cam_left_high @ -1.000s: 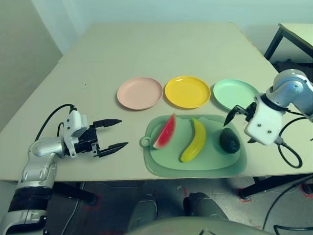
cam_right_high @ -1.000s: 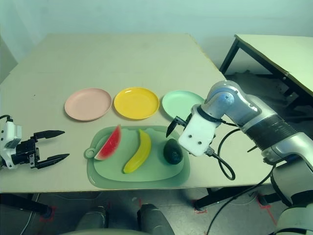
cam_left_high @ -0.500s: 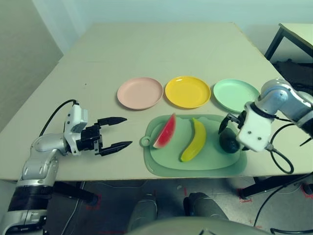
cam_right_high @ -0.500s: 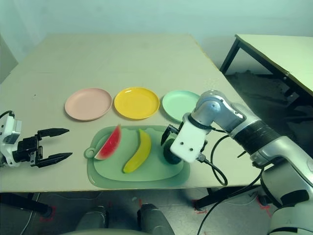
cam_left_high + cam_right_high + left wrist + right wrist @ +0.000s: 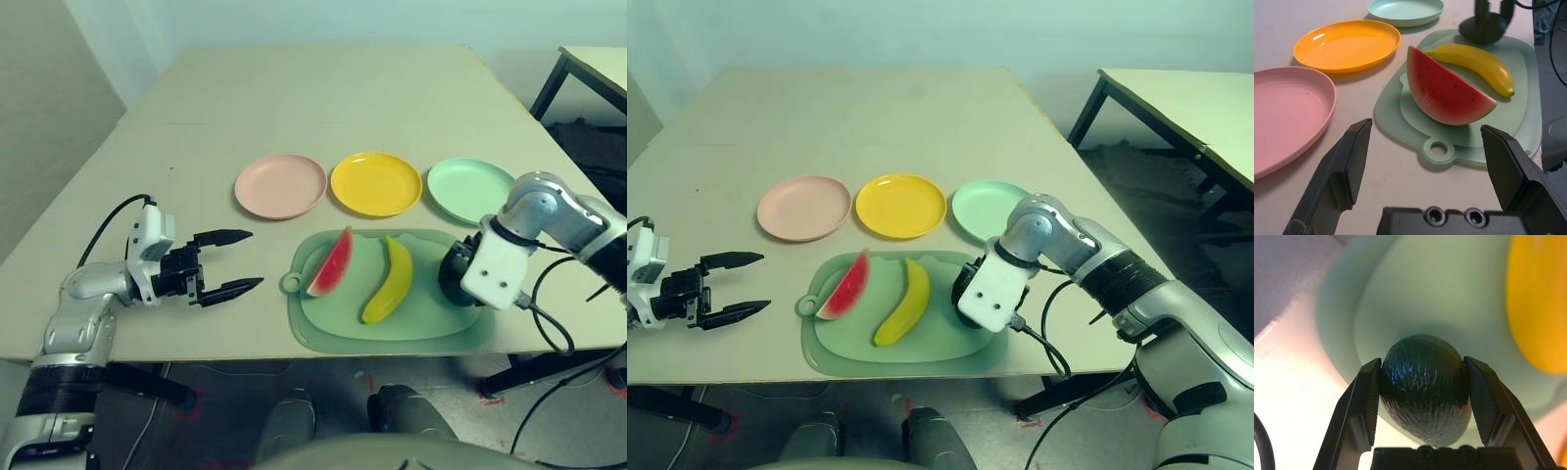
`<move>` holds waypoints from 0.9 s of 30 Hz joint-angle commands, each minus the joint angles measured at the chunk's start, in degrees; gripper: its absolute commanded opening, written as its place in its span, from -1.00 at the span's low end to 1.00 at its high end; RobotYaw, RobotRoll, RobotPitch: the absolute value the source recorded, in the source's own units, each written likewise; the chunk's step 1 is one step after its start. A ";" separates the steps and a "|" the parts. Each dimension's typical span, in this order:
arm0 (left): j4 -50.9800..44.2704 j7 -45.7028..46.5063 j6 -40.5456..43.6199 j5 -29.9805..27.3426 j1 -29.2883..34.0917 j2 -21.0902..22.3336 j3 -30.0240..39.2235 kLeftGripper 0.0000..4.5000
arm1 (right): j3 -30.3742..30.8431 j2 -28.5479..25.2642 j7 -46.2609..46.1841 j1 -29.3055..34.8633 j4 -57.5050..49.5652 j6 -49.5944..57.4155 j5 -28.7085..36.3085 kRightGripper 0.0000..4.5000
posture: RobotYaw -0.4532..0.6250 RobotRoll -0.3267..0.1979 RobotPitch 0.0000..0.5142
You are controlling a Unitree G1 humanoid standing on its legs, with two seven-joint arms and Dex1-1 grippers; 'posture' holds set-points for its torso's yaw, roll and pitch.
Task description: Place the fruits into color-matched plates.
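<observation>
R. jaws (image 5: 1422,374) were gripping the small dark green toy avocado (image 5: 1425,391), one black finger on each side, at the R. end of the large rounded green mat w/ ring tab (image 5: 338,333). L. jaws (image 5: 257,262) stood wide open and empty above the pale table (image 5: 323,98), L. of the mat. Red toy watermelon wedge w/ green rind (image 5: 332,262) lay on the mat nearest the ring tab; curved yellow toy banana (image 5: 392,281) lay between wedge and avocado. Beyond the mat, in a row L. to R.: round pale pink plastic plate (image 5: 280,186), round bright yellow plastic plate (image 5: 376,184), round mint green plastic plate (image 5: 465,186). All three plates were empty.
</observation>
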 commanded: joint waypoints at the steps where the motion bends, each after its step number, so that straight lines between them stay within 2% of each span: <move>1: -0.11 -0.27 -0.38 0.86 0.15 0.72 0.11 1.00 | -0.38 0.20 0.15 -1.50 2.07 -1.32 -0.34 0.26 | -0.19 0.25 -0.81; 5: 0.54 0.74 -0.14 0.60 -0.26 0.27 0.72 1.00 | -0.71 0.41 0.15 -3.69 1.76 1.33 2.50 0.26 | -0.20 0.25 -0.82; 9: 1.04 2.61 0.65 0.09 -0.52 -0.19 1.54 1.00 | -4.54 4.91 0.15 -10.90 12.59 0.52 -0.36 0.26 | -0.19 0.25 -0.83; 12: 1.08 3.43 0.81 0.24 -0.60 -0.30 1.47 1.00 | -5.55 8.92 -4.83 -16.56 26.60 -4.53 -8.10 0.26 | -0.19 0.25 -0.85; 17: 1.28 5.29 1.06 0.29 -1.41 -0.55 1.83 1.00 | -2.23 13.38 -23.81 -20.75 45.31 -10.38 -24.40 0.26 | -0.16 0.25 -0.86; 22: 0.76 7.08 0.95 0.69 -1.06 -0.12 2.22 1.00 | -0.08 15.43 -36.07 -20.35 52.04 -9.11 -34.58 0.26 | -0.13 0.25 -0.84; 27: -0.41 7.78 1.31 0.34 0.43 0.12 2.35 1.00 | -0.39 16.90 -41.95 -19.35 54.30 -6.56 -39.53 0.26 | -0.12 0.25 -0.83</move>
